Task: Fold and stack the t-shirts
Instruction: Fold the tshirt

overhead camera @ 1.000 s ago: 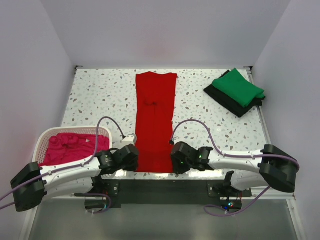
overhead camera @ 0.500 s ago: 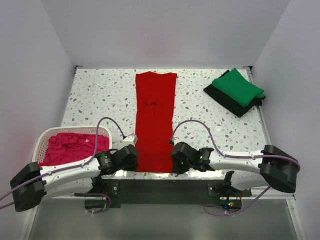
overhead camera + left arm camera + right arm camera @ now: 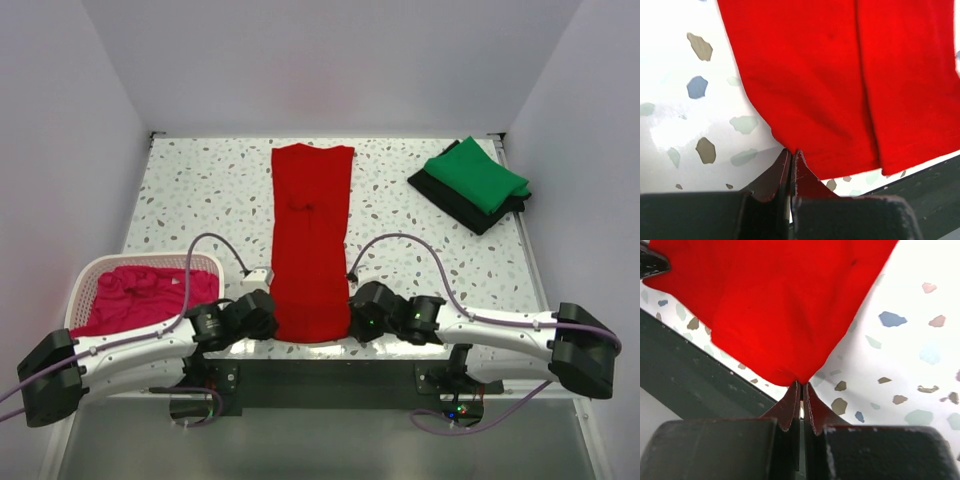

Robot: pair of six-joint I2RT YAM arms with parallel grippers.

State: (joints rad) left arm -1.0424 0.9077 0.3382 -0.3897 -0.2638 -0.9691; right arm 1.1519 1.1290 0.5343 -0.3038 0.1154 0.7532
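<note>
The red t-shirt (image 3: 311, 230) lies as a long folded strip down the middle of the table. My left gripper (image 3: 272, 318) is shut on its near left corner (image 3: 805, 100). My right gripper (image 3: 352, 318) is shut on its near right corner (image 3: 775, 310). Both near corners are lifted slightly off the table. A folded green t-shirt (image 3: 476, 175) lies on a folded black t-shirt (image 3: 458, 205) at the far right. The magenta-pink t-shirt (image 3: 140, 292) is crumpled in the basket.
The white lattice basket (image 3: 92, 275) stands at the near left. The table's near edge (image 3: 310, 350) runs just on the near side of the grippers. Grey walls close in the table's left, right and far sides.
Both grippers lifted the red shirt's near hem and drew slightly apart; the right arm shifted right. The hem now looks rounded and raised.
</note>
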